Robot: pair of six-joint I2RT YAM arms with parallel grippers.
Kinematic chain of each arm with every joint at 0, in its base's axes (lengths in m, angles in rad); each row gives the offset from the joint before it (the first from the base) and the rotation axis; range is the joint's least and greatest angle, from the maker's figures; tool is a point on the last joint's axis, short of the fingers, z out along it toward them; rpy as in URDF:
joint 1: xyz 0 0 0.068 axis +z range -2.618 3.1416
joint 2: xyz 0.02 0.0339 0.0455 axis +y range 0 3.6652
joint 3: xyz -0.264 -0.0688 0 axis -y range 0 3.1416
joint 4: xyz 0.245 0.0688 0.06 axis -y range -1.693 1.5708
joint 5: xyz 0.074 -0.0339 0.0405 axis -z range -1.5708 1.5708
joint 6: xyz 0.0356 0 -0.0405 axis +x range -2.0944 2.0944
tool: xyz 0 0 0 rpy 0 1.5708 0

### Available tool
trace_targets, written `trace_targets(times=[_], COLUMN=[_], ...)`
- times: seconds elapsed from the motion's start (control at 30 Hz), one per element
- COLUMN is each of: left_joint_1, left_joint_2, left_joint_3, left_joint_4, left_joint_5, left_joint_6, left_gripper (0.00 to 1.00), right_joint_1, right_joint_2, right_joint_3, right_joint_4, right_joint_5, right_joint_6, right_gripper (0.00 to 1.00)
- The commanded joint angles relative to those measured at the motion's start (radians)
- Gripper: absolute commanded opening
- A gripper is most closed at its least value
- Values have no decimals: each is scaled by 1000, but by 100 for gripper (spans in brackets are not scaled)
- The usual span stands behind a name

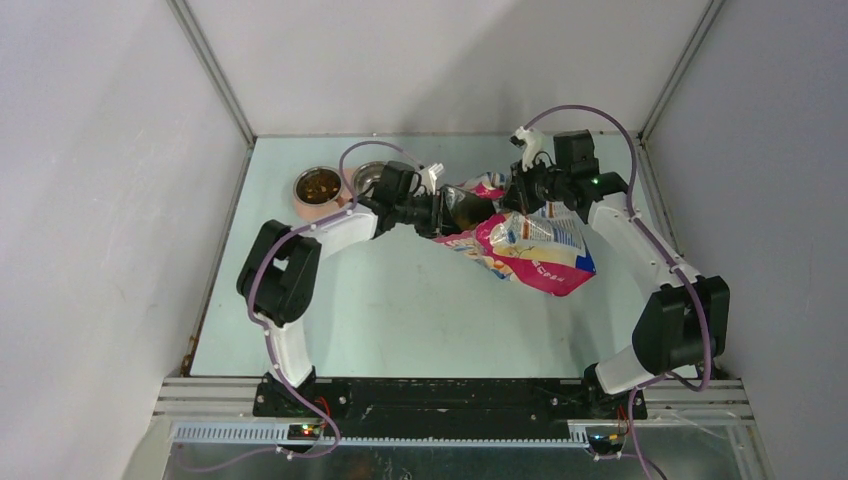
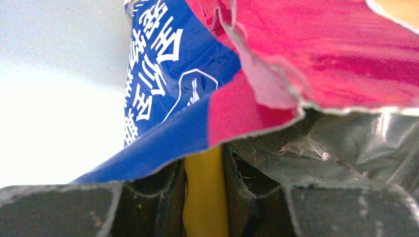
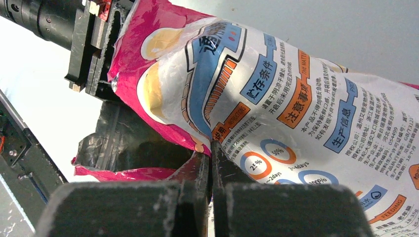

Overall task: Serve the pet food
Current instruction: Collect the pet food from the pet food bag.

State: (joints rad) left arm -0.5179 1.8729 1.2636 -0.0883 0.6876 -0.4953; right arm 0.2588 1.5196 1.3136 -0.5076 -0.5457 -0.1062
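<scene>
Top external view: the bag of pet food lies tilted on the table in the far middle, its torn mouth turned left toward the feeder at the far left. The feeder's left bowl shows a brown fill that I take for pet food; its right bowl is partly hidden by the left arm. The left gripper sits at the bag's mouth and the right gripper at the bag's far upper edge. The two meet over the opening, one to hold it open, I judge, and the other to reach in. Left wrist view: the jaws stand narrow, closed on the handle of a yellow scoop. The handle runs forward between the fingers and goes under the blue and pink lip of the bag, with silver lining showing to the right. The scoop's cup is hidden inside, so I cannot tell whether it is loaded. Right wrist view: the jaws are pressed together with no gap to be seen, pinching the rim of the bag where the pink edge meets the printed panel. That pinch lifts the upper wall, so the dark mouth gapes below and to the left, with the left gripper at it. No kibble shows inside the bag from here, though I judge most of the food to be in it.
</scene>
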Motion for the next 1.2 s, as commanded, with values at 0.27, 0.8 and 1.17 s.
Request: trace_targets(times=[0.27,0.8,1.17], left_joint_1=[-35,86,175], left_joint_2=[-57,-150,-175], left_joint_3=[-170,-258,-278], left_joint_4=[582,797,820], left_joint_5=[311,307,324], left_joint_6=[-438,-578,-591], left_gripper=[0,0,0], right_joint_1=[-80,-83,-94], right_joint_2=[-34,-4,7], right_joint_3=[-13,-15,-14], right_joint_4=[10,10,10], right_joint_5=[-18,-26,-20], right_joint_6=[22,20,17], right_gripper=[0,0,0])
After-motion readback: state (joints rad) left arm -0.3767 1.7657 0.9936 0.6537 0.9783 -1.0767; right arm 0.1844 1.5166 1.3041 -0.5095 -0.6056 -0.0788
